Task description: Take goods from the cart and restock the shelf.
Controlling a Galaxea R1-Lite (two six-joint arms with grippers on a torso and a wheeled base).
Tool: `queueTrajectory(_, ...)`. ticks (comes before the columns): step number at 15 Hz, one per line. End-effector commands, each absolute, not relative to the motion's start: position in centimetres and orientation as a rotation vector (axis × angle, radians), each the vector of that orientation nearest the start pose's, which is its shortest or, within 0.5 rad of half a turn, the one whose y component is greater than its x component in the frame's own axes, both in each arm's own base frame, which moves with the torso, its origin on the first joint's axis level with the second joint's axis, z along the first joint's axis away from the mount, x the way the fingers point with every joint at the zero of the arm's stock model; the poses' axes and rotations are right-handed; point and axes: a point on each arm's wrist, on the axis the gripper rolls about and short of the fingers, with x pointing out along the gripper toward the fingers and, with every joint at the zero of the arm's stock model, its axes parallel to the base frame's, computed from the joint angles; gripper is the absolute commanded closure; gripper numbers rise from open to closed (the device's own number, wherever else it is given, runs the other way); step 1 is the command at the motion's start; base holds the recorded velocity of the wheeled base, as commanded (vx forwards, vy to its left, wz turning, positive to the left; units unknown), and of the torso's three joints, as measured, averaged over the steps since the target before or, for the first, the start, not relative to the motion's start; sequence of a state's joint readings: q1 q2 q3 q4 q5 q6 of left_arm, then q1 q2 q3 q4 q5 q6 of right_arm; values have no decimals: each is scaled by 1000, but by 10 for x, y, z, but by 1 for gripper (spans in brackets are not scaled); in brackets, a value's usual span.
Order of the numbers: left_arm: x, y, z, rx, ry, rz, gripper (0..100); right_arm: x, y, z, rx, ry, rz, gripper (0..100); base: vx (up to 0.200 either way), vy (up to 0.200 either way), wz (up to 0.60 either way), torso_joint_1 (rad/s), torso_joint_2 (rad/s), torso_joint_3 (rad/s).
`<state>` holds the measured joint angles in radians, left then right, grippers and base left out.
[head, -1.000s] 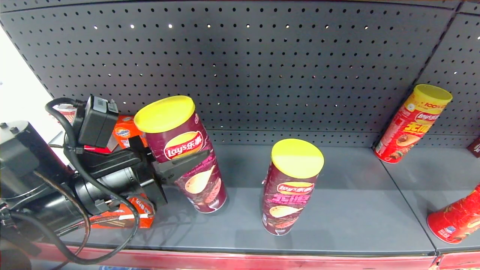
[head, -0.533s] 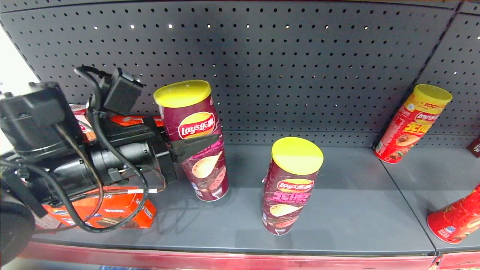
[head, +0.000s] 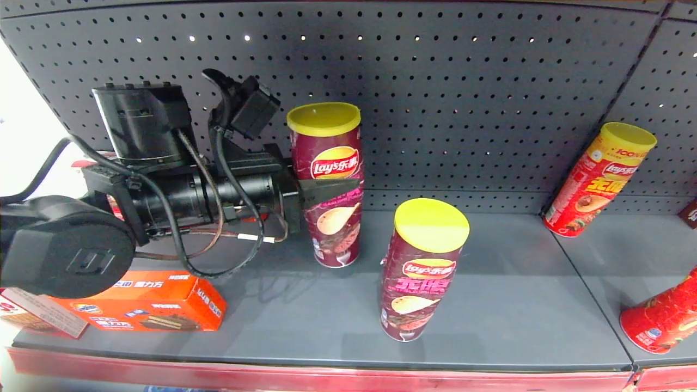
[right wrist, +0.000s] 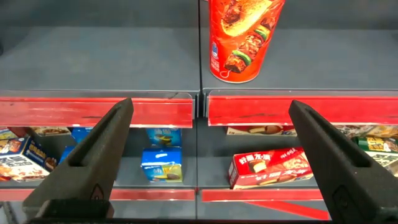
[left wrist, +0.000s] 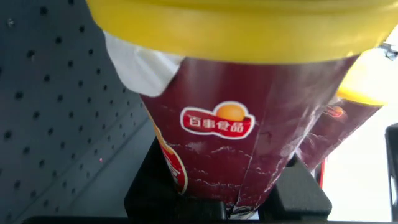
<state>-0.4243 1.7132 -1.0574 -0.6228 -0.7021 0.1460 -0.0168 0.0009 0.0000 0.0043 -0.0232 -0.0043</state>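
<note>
Head view showed the left gripper (head: 331, 191) clamped tight around the middle of a dark red chip can (head: 325, 163) with a yellow lid. The can stood straight up over the far part of the shelf (head: 517, 305), close to the black wall with holes (head: 435, 81). I could not tell if its bottom touched the shelf. A second dark red can (head: 422, 272) stood nearer and a bit to the right, not touching the first one. An orange box (head: 158, 307) lay at the near left. Far on the right, a red can (head: 599, 179) stood near the wall, and another red can (head: 661, 318) stood at the near right edge.

Left wrist view looked down at the held can (left wrist: 249, 149), with the second can (left wrist: 348, 124) behind it.

Right wrist view showed the right gripper (right wrist: 210, 106) spread wide with nothing in it, in front of a red can with food pictures (right wrist: 242, 37) standing on a grey shelf.
</note>
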Motion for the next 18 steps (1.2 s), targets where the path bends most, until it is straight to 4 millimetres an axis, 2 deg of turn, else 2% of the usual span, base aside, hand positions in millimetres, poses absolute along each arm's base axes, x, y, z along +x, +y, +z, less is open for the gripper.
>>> queueTrajectory(1,317,-157,236,144,-56,-1132,100,-22,0,75,-5,9,-40,0,0,0,0,0,0,0)
queueTrajectory(2,325,-163,235,171,-76,-1139,100,-22,0,75,-5,9,-40,0,0,0,0,0,0,0)
queueTrajectory(5,334,-177,227,163,-57,-1170,100,-22,0,75,-5,9,-40,0,0,0,0,0,0,0)
queueTrajectory(6,341,-182,219,158,-34,-1180,100,-22,0,75,-5,9,-40,0,0,0,0,0,0,0)
queueTrajectory(8,346,-183,215,157,-26,-1179,100,-23,0,75,-5,8,-40,0,0,0,0,0,0,0)
queueTrajectory(9,361,-191,206,161,-25,-1179,100,-22,0,75,-5,9,-40,0,0,0,0,0,0,0)
queueTrajectory(10,367,-194,204,163,-31,-1177,100,-22,0,75,-5,9,-40,0,0,0,0,0,0,0)
queueTrajectory(15,387,-205,200,164,-57,-1178,100,-22,0,75,-5,9,-40,0,0,0,0,0,0,0)
queueTrajectory(18,392,-214,202,164,-80,-1191,100,-23,0,75,-5,8,-40,0,0,0,0,0,0,0)
